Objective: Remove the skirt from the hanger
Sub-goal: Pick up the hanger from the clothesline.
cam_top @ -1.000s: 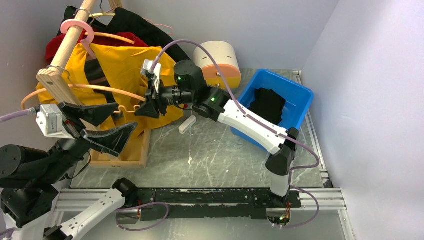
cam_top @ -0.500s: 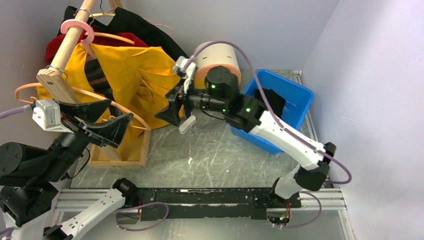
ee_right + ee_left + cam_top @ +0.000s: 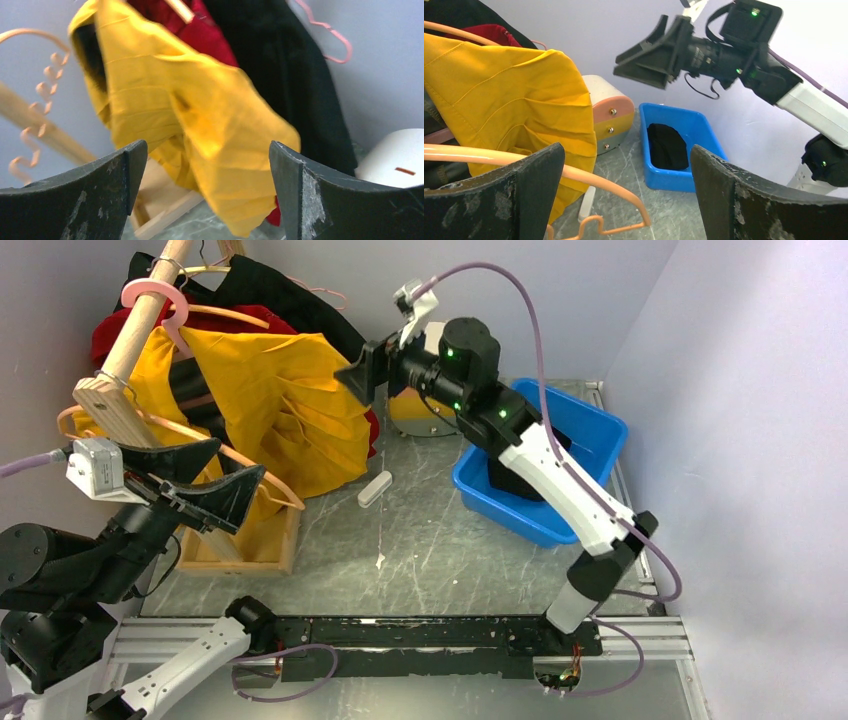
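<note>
Hanging at the left of the bench [image 3: 430, 540], the pleated yellow fabric skirt [image 3: 270, 410] drapes behind the peach plastic hanger [image 3: 594, 179] on the slanted wooden rail [image 3: 130, 335], and the hanger's near arm pokes out bare below the cloth. Your left end effector [image 3: 205, 478] stands wide just beside that bare arm, gripping nothing. Your right end effector [image 3: 372, 368] hovers high, well apart from the skirt, jaws wide and empty. You look to be between grasps, with the skirt still hanging. Next, bring the right one onto the loose hem and draw the cloth off while the left steadies its hanger.
</note>
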`<state>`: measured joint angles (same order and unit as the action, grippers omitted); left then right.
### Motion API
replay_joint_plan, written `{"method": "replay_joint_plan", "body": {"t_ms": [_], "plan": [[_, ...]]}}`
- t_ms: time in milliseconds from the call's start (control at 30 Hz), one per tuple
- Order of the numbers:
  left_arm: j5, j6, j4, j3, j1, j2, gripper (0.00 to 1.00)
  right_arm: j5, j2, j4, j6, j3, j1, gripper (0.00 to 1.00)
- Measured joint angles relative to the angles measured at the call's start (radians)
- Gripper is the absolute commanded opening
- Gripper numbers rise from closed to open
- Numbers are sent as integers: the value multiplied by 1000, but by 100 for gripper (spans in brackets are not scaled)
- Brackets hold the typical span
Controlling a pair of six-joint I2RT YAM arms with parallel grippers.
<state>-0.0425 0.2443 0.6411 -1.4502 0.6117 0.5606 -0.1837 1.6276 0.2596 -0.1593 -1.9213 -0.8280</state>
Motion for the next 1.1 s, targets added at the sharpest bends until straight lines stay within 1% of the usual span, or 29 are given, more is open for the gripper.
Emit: {"method": "replay_joint_plan", "body": {"t_ms": [67,167,300,533,633,700,767,900,967,1000,1067,1100], "plan": [[0,-5,8,0,0,0,99,-11,45,-8,-13,-39,41,100],[1,-11,26,0,0,0,99,-29,121,-16,-19,-111,74,100],[6,-16,58,0,0,0,99,-80,204,-40,-18,-185,71,100],[32,-16,117,0,0,0,99,-187,335,-132,-23,-282,66,99],[51,-3,129,2,0,-6,99,-241,412,-159,-34,-345,66,94],[65,11,135,5,0,-15,99,-283,458,-176,-47,-367,64,85],[79,27,143,6,0,-23,99,-319,485,-188,-60,-367,62,72],[99,48,170,2,0,-32,99,-382,496,-212,-104,-333,54,57],[100,53,193,-13,0,-30,99,-413,489,-241,-132,-306,42,51],[100,55,204,-24,0,-29,99,-424,486,-253,-145,-292,36,50],[100,59,225,-53,0,-29,99,-447,479,-283,-178,-261,19,50],[100,60,229,-66,0,-29,99,-458,479,-295,-193,-257,11,53]]}}
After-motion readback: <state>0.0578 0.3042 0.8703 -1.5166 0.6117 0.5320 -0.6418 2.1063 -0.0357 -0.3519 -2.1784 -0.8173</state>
